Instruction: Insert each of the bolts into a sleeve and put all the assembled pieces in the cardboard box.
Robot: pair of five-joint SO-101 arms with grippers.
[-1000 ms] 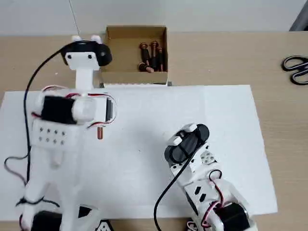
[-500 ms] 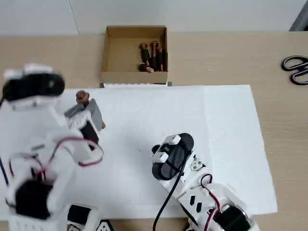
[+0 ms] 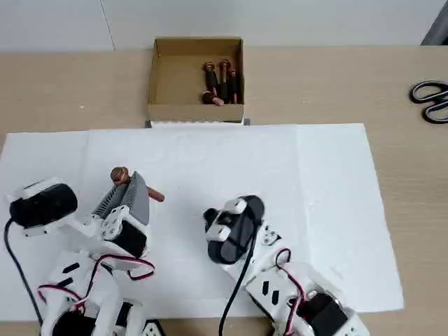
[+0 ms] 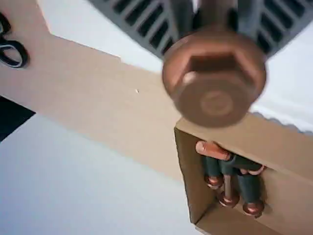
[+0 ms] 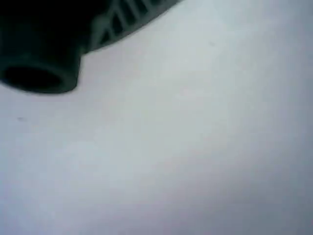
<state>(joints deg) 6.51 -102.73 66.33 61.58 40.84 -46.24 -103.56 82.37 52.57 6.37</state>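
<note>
The left arm has pulled back from beside the cardboard box to the near-left part of the white sheet. The right arm has slid left and toward the near edge.

The bolt is clamped in the left gripper, which is closed narrowly on its shank. The copper head pokes out on one side of the grey fingers and the tip on the other. It is held above the sheet, lying roughly level. In the left wrist view the bolt's hexagonal head sits between the ribbed fingers, with the box beyond it.

The right gripper sits just to the right, apart from the left one. In its wrist view a dark sleeve is held against a ribbed finger, its open end showing, above bare white sheet.

The cardboard box stands on the table just past the sheet's far edge. The assembled pieces are bunched against its right wall, and its left half is bare.

Between the grippers and the box lies a broad open stretch of sheet, and more lies to the right of the right arm. Scissors lie at the table's right edge, well apart from everything else.
</note>
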